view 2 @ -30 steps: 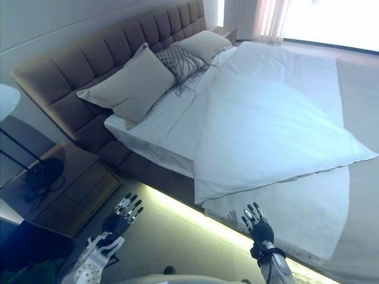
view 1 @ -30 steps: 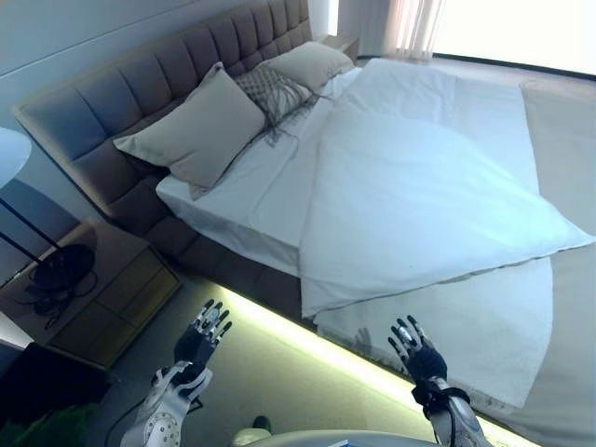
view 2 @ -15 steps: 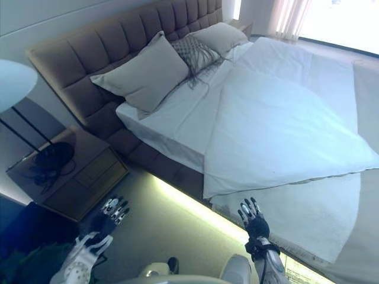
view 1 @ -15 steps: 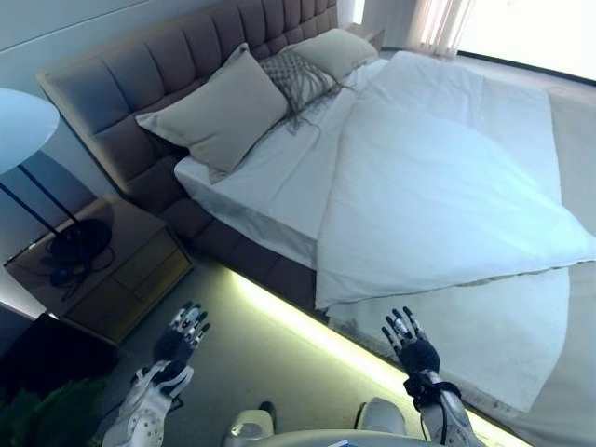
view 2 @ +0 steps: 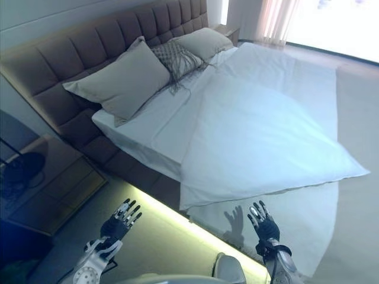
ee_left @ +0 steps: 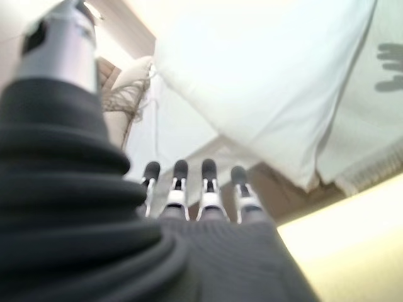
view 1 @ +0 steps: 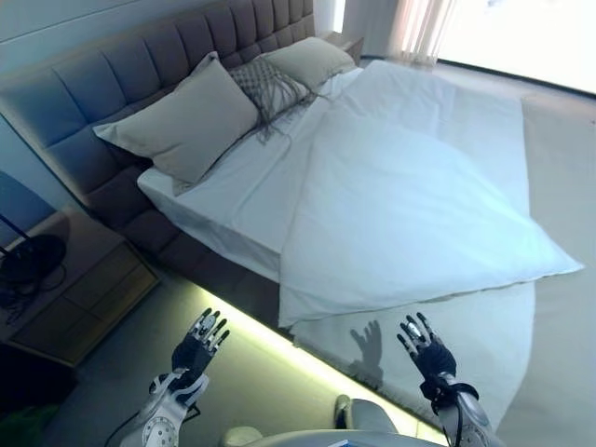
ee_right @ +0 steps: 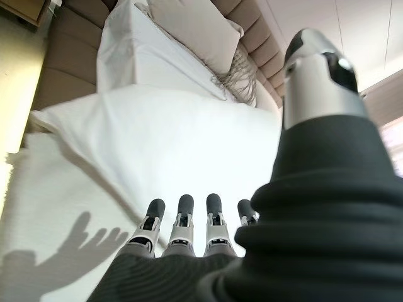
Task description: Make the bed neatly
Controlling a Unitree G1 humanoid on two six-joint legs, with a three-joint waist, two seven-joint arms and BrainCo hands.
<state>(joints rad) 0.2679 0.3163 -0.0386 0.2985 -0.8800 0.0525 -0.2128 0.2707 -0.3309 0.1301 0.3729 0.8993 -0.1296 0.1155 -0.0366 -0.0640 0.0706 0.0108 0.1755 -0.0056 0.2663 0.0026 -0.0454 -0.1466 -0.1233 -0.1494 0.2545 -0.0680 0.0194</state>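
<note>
A bed with a tufted brown headboard point(view 1: 140, 65) fills the view. A white duvet point(view 1: 410, 196) lies askew on it, its near corner hanging over the side edge onto a beige bedspread point(view 1: 466, 326) that drapes toward the floor. Bare white sheet point(view 1: 233, 186) shows beside the pillows. Two beige pillows point(view 1: 177, 126) point(view 1: 307, 60) and a netted cushion point(view 1: 270, 88) lean on the headboard. My left hand point(view 1: 196, 349) is open above the floor, short of the bed. My right hand point(view 1: 426, 349) is open just before the hanging bedspread, holding nothing.
A wooden nightstand point(view 1: 65, 289) with a black lamp base point(view 1: 28, 256) stands left of the bed. A glowing light strip point(view 1: 279, 345) runs under the bed's side. Curtains point(view 1: 419, 28) and a bright window lie beyond the far end.
The whole picture has shifted, so the camera has moved and the nightstand sits further left. Both hands stay open and raised at about the same height.
</note>
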